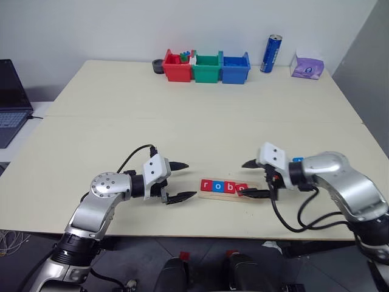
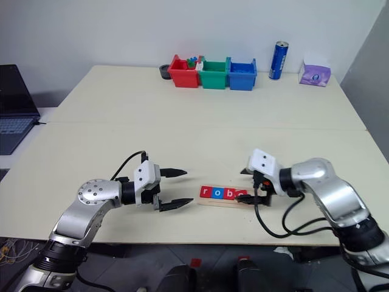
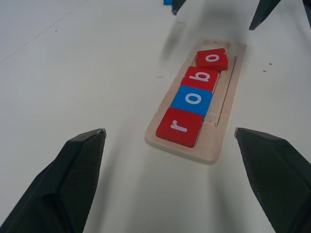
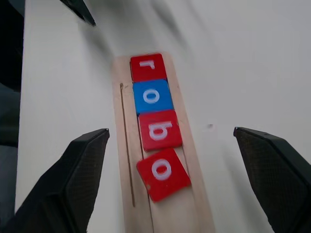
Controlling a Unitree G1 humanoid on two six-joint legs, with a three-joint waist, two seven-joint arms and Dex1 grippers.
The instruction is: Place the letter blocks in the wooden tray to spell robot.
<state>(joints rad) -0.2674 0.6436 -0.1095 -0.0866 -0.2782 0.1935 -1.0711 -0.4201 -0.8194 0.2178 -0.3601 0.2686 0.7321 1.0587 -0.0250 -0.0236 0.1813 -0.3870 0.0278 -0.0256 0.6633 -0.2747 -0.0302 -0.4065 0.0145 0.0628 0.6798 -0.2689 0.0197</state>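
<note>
The wooden tray (image 1: 228, 196) lies near the table's front edge, between my two grippers. Several letter blocks sit in it in a row: red r (image 4: 148, 67), blue o (image 4: 152, 96), red b (image 4: 160, 130) and a second red o (image 4: 163, 174), which lies skewed. My right gripper (image 1: 244, 179) is open at the tray's right end, its fingers on either side of the tray and nothing gripped between them. My left gripper (image 1: 189, 180) is open just left of the tray and holds nothing. A small blue piece (image 1: 297, 160) peeks out behind the right wrist.
Red (image 1: 177, 68), green (image 1: 206, 69) and blue (image 1: 235, 69) bins stand at the table's far edge, with a blue can (image 1: 271, 53) and a purple packet (image 1: 307, 64) to their right. A laptop (image 1: 9, 100) sits off to the left.
</note>
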